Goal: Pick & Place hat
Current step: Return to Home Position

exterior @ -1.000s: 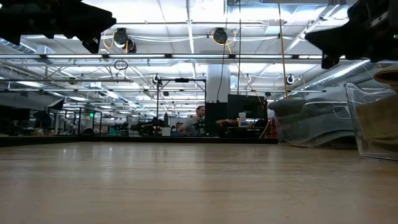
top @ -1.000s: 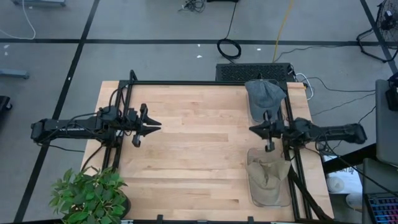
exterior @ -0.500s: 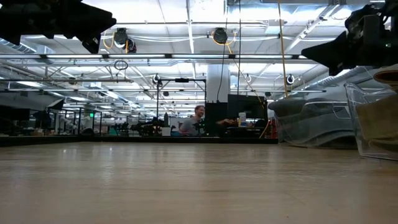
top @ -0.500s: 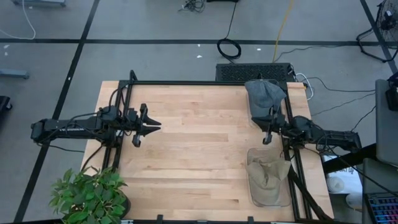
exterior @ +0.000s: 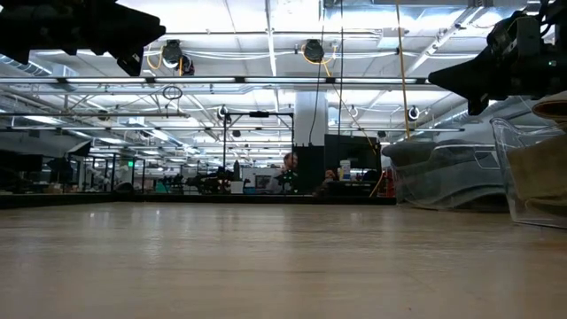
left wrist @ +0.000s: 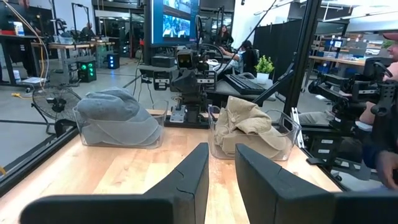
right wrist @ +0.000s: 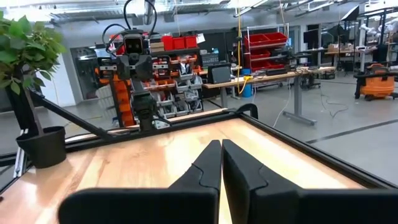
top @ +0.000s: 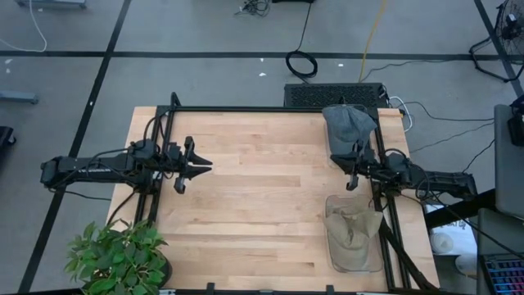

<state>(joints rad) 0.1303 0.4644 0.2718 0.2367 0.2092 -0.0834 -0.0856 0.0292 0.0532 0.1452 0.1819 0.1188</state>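
The left gripper [top: 203, 166] hovers over the worktop [top: 262, 205] with fingers [left wrist: 189, 180] slightly spread, the right gripper [top: 337, 160] with fingers pressed together, beside a tan cap [top: 350, 233] in the near right bin [top: 331, 250] and a grey cap [top: 348, 123] in the far bin [top: 331, 154].

A crumpled tan cap [top: 352, 231] (there may be more than one heaped there; the folds hide any count) fills the lower transparent bin [top: 380, 262] at the right edge of the wooden table [top: 246, 205], its cloth bulging above the rim. A grey-blue cap [top: 348, 123] slumps, crown up, in the upper transparent bin [left wrist: 79, 134] at the table's far right corner, apart from the first.
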